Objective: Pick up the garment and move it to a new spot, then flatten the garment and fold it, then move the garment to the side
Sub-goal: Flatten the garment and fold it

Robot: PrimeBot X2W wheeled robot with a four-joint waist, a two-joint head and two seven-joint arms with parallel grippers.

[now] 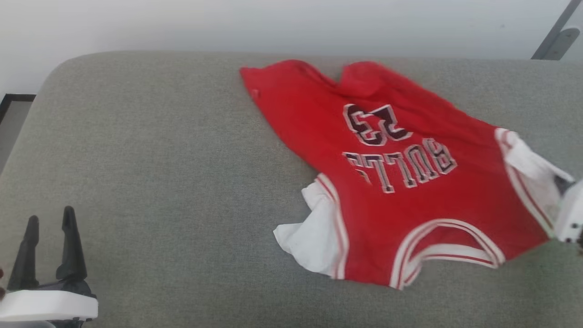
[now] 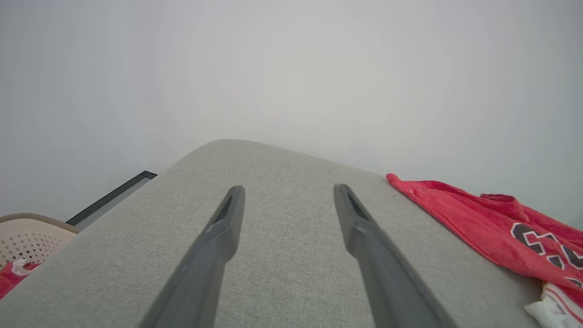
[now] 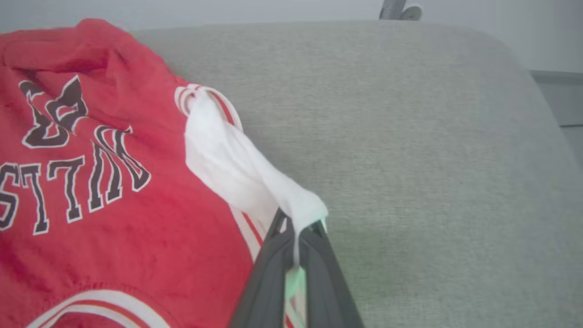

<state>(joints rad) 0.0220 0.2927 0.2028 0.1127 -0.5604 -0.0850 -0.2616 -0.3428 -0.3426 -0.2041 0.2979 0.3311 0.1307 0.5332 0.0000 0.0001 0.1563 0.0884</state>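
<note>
The garment (image 1: pixel 391 182) is a red jersey with white sleeves, striped trim and dark lettering, spread chest-up on the right half of the grey cushion (image 1: pixel 159 159), collar towards me. In the right wrist view my right gripper (image 3: pixel 298 228) is shut on the tip of the garment's (image 3: pixel 114 205) white sleeve (image 3: pixel 237 168), which is pulled taut up from the shirt. In the head view only its pale wrist (image 1: pixel 571 214) shows at the right edge. My left gripper (image 1: pixel 50 218) stands open over bare cushion at the lower left, far from the shirt (image 2: pixel 492 228); its fingers (image 2: pixel 227 218) are spread.
A pale wall rises behind the cushion. A perforated beige basket (image 2: pixel 27 237) with red cloth in it stands past the cushion's left end. A grey metal bracket (image 1: pixel 555 41) shows at the top right. Bare cushion lies left of the shirt.
</note>
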